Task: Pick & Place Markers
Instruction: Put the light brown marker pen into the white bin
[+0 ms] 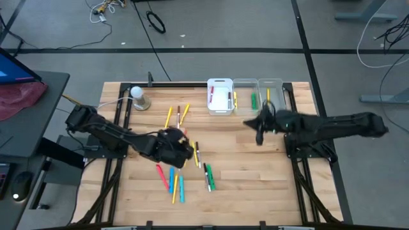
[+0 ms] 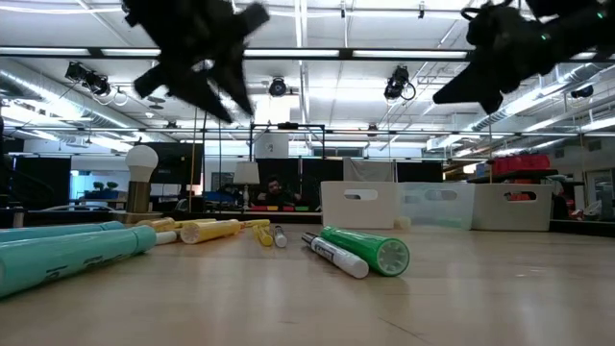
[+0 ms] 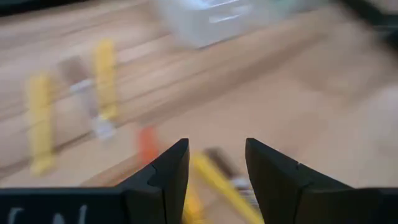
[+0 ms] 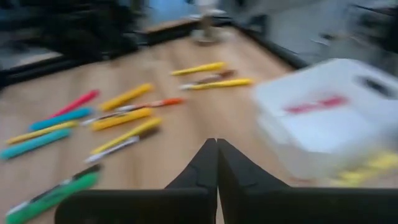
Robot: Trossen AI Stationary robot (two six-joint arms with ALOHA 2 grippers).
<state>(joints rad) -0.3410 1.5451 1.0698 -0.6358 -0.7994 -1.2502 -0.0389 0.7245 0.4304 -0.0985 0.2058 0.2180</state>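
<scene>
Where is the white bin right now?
In the high view the white bin sits at the table's far edge near the middle, leftmost of three bins, with a clear bin touching its right side and the right gripper nearby.

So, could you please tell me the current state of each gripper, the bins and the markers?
Left gripper: open, empty, above scattered markers.
Right gripper: shut, empty, near bins.
White bin: upright, holds markers.
Clear bins: upright, hold markers.
Loose markers: lying flat on table.

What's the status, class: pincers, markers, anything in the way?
Left pincer open, empty, over markers. Right pincer shut, empty, near bins. Nothing in the way.
</scene>
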